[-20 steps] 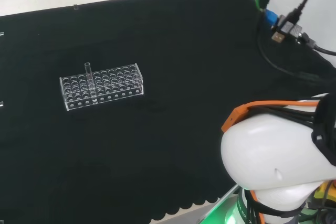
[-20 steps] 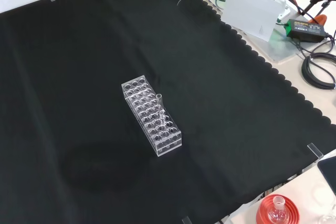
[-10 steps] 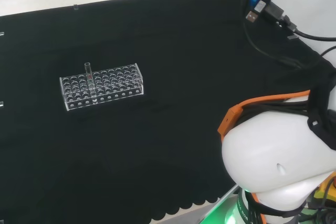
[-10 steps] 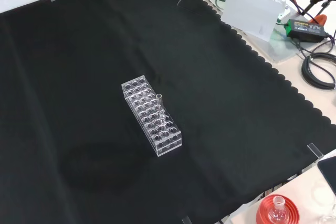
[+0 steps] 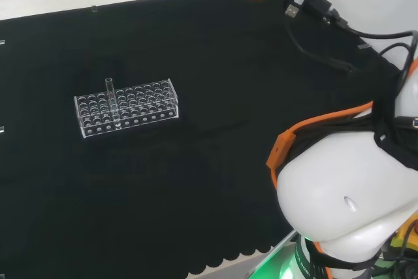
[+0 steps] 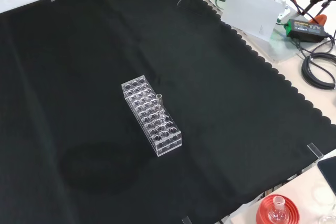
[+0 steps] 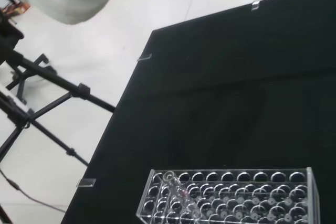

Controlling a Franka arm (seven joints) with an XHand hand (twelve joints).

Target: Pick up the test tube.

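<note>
Fingers' state: cannot tell. Test tube [image 5: 110, 99] stands upright in clear rack [image 5: 127, 108] on bench cloth [image 5: 196, 50], toward nine o'clock in head view. Approach step, I judge. Next: descend over tube, close around its top.

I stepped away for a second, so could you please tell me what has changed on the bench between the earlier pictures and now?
In the head view, the arm's white link has risen a little, and the cables at the top have swung leftward. Nothing was grasped or released. The test tube stands upright in the clear rack as before, and the rack has not shifted on the black cloth.
</note>
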